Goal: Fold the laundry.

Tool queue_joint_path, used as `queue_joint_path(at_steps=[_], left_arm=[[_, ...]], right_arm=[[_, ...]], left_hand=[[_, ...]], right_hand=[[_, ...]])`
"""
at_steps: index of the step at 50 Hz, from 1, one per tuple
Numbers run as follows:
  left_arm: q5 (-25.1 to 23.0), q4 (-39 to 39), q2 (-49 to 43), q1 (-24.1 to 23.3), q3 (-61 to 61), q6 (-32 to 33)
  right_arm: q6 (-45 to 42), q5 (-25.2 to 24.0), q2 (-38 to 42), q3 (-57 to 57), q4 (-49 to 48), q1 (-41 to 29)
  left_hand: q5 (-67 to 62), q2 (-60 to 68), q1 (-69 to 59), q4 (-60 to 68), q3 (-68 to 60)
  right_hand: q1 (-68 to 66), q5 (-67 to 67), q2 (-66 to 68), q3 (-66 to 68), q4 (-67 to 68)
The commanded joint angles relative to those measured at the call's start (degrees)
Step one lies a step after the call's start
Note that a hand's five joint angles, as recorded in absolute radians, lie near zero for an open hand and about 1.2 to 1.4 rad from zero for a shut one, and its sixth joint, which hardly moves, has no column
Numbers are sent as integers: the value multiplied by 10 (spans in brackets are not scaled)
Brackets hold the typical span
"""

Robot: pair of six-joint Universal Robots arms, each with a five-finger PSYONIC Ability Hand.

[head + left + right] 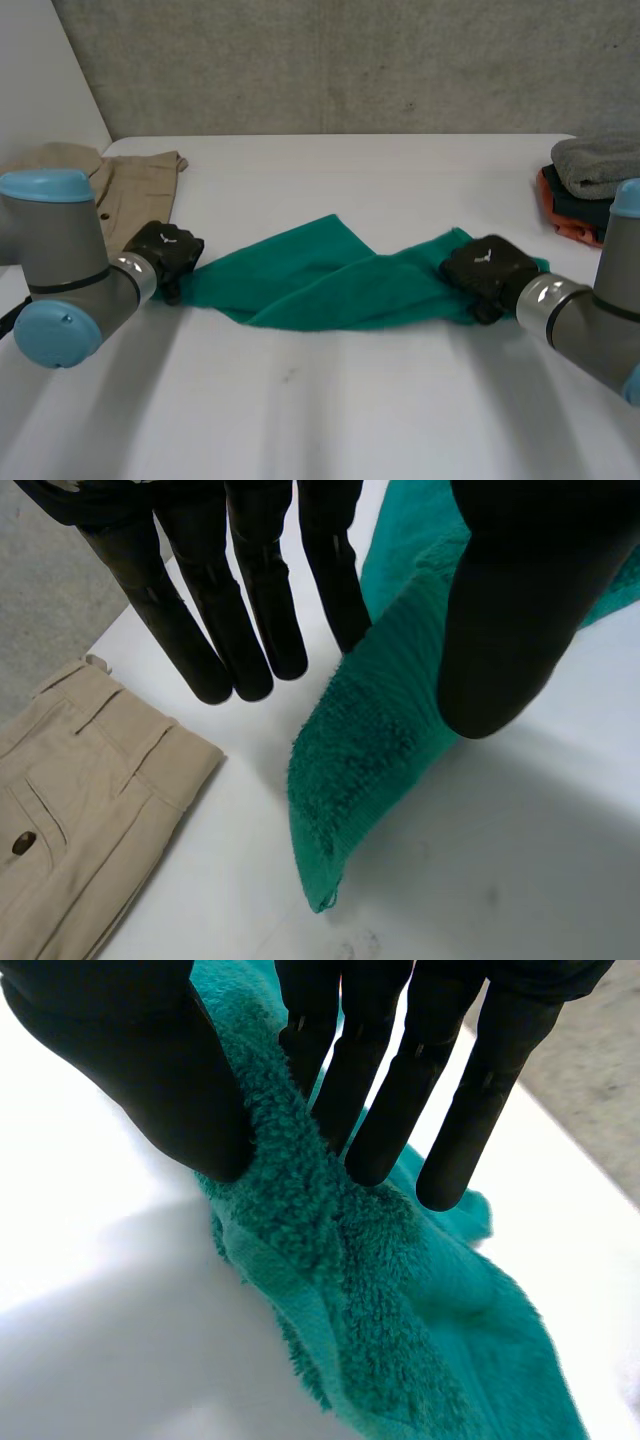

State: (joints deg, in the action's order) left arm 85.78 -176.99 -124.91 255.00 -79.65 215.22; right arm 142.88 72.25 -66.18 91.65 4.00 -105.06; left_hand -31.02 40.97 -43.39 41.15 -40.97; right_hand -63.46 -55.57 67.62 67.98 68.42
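A green towel lies crumpled across the middle of the white table, stretched between my two hands. My left hand is at the towel's left end. In the left wrist view its thumb and straight fingers pinch a raised fold of the towel, whose corner touches the table below. My right hand is at the towel's right end. In the right wrist view its thumb and fingers close on a ridge of the terry cloth.
Beige trousers lie at the back left, close beside my left hand; the same trousers lie a little apart from the towel's corner. A stack of folded clothes, grey on top, sits at the back right edge.
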Motion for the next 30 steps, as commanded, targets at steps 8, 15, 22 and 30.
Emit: queue_joint_path(at_steps=[8, 15, 22, 30], left_arm=[[12, 6, -32, -27, 97, -9], [18, 22, 52, -75, 137, -47], [20, 23, 144, -128, 169, -66], [18, 23, 216, -174, 192, -67]], right_arm=[[76, 37, -87, 58, 54, -49], [89, 38, -95, -40, 95, -25], [-1, 6, -19, -145, 132, -48], [-52, -64, 96, -262, 131, -52]], left_hand=[[-363, 364, -339, 362, -364], [-361, 362, -338, 360, -362], [-360, 360, -336, 358, -360], [-353, 353, -329, 352, -354]], right_hand=[[252, 273, -294, -297, -302], [535, 556, -576, -580, -584], [535, 556, -576, -580, -584], [535, 556, -576, -580, -584]])
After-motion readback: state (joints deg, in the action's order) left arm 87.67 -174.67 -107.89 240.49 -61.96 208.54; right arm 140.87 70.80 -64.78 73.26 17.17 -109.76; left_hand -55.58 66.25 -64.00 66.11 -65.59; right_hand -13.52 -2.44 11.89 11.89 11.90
